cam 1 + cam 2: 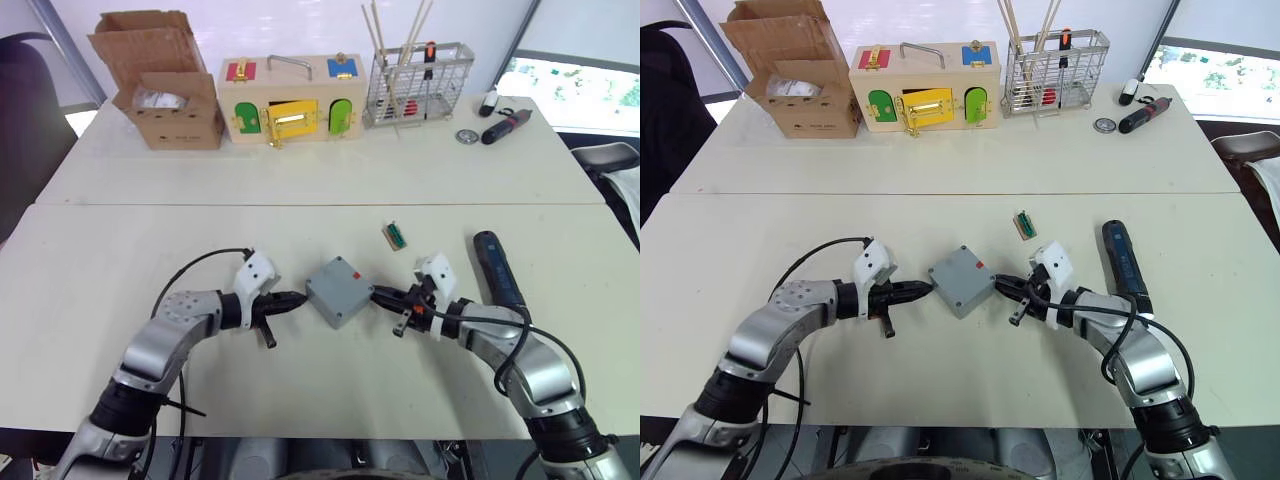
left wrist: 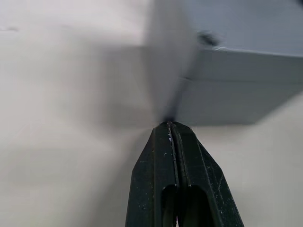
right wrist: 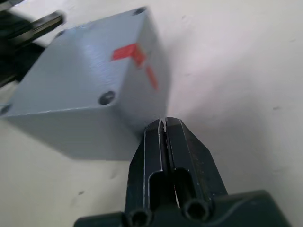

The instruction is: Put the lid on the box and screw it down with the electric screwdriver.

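Lid [image 3: 78,66] seems already seated on the box [image 1: 339,291], its corner screw holes visible on top, so placement looks done and only the screwing is left, as far as I can judge. Left gripper [image 1: 297,298] and right gripper [image 1: 379,294] press against opposite sides of the box, each with fingers closed together and holding nothing. The electric screwdriver [image 1: 498,269] lies untouched beyond the right gripper, well apart from the box. A small green part [image 1: 394,236] sits just behind the box.
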